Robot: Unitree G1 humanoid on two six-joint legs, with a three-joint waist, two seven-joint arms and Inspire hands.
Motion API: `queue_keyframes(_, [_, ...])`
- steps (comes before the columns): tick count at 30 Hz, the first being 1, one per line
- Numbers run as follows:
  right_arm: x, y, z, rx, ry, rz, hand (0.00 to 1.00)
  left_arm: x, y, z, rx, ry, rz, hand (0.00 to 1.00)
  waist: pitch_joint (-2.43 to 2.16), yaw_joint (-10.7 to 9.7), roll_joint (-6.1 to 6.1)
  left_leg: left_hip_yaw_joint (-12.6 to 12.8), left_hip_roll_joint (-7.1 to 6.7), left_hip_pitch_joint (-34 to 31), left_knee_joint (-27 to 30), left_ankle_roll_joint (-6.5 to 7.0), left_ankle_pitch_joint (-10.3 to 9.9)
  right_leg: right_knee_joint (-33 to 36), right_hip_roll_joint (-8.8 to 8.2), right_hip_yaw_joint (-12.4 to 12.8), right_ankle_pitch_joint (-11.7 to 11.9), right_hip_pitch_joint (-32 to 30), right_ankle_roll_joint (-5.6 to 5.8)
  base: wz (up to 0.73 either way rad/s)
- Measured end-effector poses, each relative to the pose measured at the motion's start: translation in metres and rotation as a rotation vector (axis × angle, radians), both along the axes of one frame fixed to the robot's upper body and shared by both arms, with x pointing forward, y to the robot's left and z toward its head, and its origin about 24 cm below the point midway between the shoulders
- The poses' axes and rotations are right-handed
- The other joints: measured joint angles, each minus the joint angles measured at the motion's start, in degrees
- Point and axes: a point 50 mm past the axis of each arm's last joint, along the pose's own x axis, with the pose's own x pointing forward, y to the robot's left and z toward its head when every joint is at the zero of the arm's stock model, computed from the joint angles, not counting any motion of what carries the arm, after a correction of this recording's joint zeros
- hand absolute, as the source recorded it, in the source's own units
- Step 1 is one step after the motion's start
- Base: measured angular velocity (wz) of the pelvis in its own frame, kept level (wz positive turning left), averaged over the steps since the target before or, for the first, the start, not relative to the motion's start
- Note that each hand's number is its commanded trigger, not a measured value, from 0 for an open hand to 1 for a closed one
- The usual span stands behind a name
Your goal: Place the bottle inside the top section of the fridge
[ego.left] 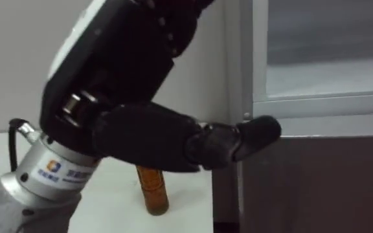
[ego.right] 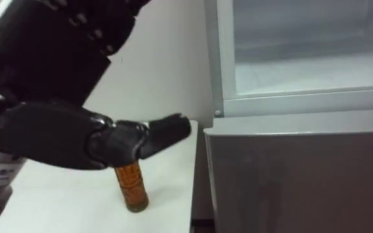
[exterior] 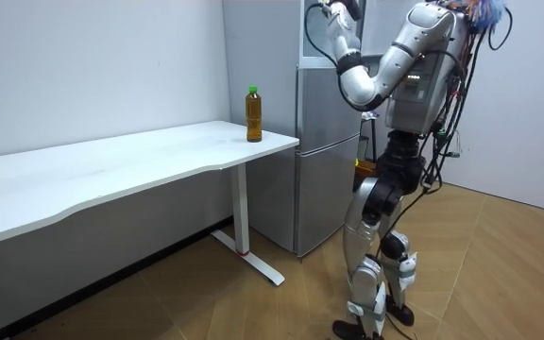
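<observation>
An amber bottle (ego.left: 153,191) with a green cap (exterior: 252,91) stands upright on the white table (exterior: 140,161), close to the corner nearest the fridge. My left hand (ego.left: 141,133) is raised high in front of me, well above the bottle and not touching it. Its thumb (ego.left: 254,137) points right toward the frame of the fridge's upper compartment (ego.left: 322,103). The fingers run up out of the eye views. In the room view the left hand (exterior: 340,14) is up at the top of the fridge (exterior: 329,151).
The upper compartment shows a pale interior behind its grey frame. The grey lower door (ego.left: 316,184) is closed below it. The table's right edge (ego.left: 206,194) sits just left of the fridge. I stand on wooden floor facing the fridge.
</observation>
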Motion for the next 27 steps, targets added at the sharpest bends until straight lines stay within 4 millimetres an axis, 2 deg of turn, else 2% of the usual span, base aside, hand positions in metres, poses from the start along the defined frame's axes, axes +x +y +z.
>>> queue_keyframes(3, [-0.006,0.002,-0.001,-0.002,0.011,-0.01,0.0,0.0,0.016,-0.008,-0.053,0.047,0.092,0.0,0.22,0.28,-0.25,-0.12,0.04,-0.2,0.03,0.0,0.0,-0.02,-0.02,-1.01,-0.02,0.1,0.03,0.13])
queue_keyframes(4, [-0.008,0.004,-0.002,0.003,0.011,-0.011,0.0,0.0,0.021,-0.01,-0.073,0.06,0.123,0.0,0.43,0.6,-0.3,-0.4,0.09,-0.22,0.1,0.0,0.0,-0.03,-0.01,-1.27,-0.03,0.25,0.04,0.1])
queue_keyframes(7, [-0.018,0.005,-0.003,0.008,0.017,-0.041,0.0,-0.003,0.04,-0.017,-0.12,0.08,0.224,0.0,0.4,1.64,-0.1,-0.77,0.09,-0.16,0.01,0.02,-0.04,-0.05,-0.03,-1.3,-0.07,0.37,0.09,0.04])
queue_keyframes(11, [-0.027,0.003,-0.003,0.006,0.01,-0.092,0.0,-0.013,0.074,-0.031,-0.187,0.118,0.428,0.0,0.27,1.86,0.23,-1.15,0.07,-0.22,0.08,0.02,-0.04,-0.01,-0.01,-1.6,-0.08,0.57,0.12,0.04])
queue_keyframes(18, [-0.038,-0.005,-0.001,-0.016,-0.003,-0.162,0.0,-0.022,0.109,-0.046,-0.277,0.164,0.616,0.0,0.36,3.23,0.25,-1.18,0.0,0.02,0.23,0.06,0.0,0.15,-0.11,-1.57,-0.43,0.59,0.15,0.0])
queue_keyframes(20, [-0.039,-0.006,0.0,-0.024,-0.004,-0.168,0.0,-0.027,0.123,-0.051,-0.349,0.188,0.664,0.0,0.36,3.45,0.17,-1.2,-0.05,-0.08,0.14,0.09,0.04,0.16,-0.14,-1.62,-0.49,0.48,0.18,0.0])
queue_keyframes(24, [-0.04,-0.008,0.001,-0.045,-0.009,-0.18,0.0,-0.032,0.139,-0.074,-0.393,0.29,0.759,0.0,0.36,4.21,-0.03,-1.17,-0.26,0.53,-0.3,0.09,0.03,0.16,-0.29,-1.56,-0.67,0.58,0.31,0.0])
queue_keyframes(27, [-0.042,-0.008,0.002,-0.054,-0.015,-0.192,0.0,-0.035,0.151,-0.111,-0.484,0.457,0.835,0.0,0.38,4.85,-0.15,-1.25,-0.77,0.86,-0.46,0.11,0.04,0.19,-0.43,-1.53,-0.72,0.73,0.38,0.0])
